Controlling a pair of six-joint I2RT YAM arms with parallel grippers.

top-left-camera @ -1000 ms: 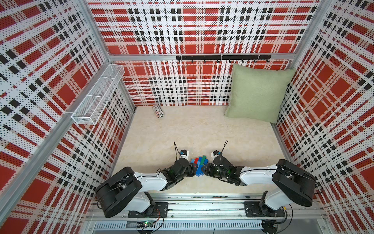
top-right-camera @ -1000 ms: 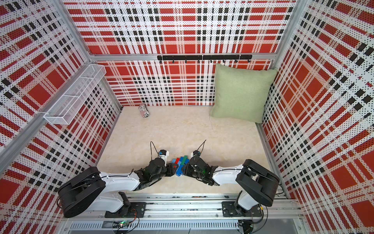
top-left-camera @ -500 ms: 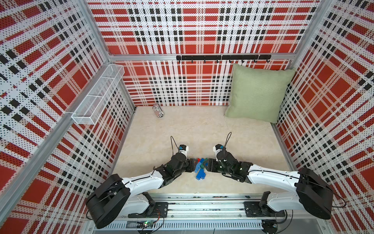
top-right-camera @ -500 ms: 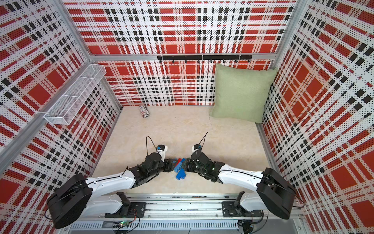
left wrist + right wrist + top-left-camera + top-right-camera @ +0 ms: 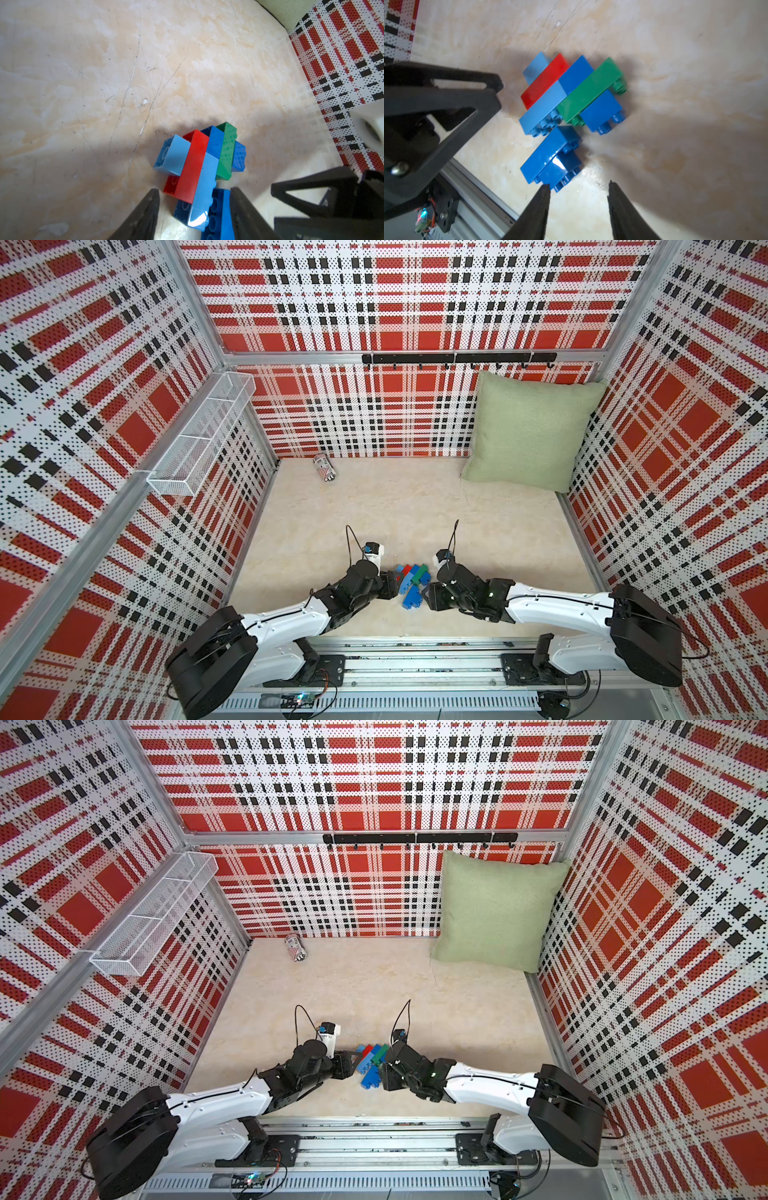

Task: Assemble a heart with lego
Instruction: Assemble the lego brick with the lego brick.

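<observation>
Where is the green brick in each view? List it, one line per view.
Top view: green brick, low centre.
Top view: brick low centre, slightly further left.
Left wrist: brick mid-frame.
Right wrist: brick mid-frame.
Shared landmark: red brick, one blue row from green.

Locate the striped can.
In both top views the striped can lies on the tabletop by the back wall, near the left corner, well left of the green pillow.

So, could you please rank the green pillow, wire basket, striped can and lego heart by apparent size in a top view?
1. green pillow
2. wire basket
3. lego heart
4. striped can
The can lies farther away, so the last two are unsure.
</observation>
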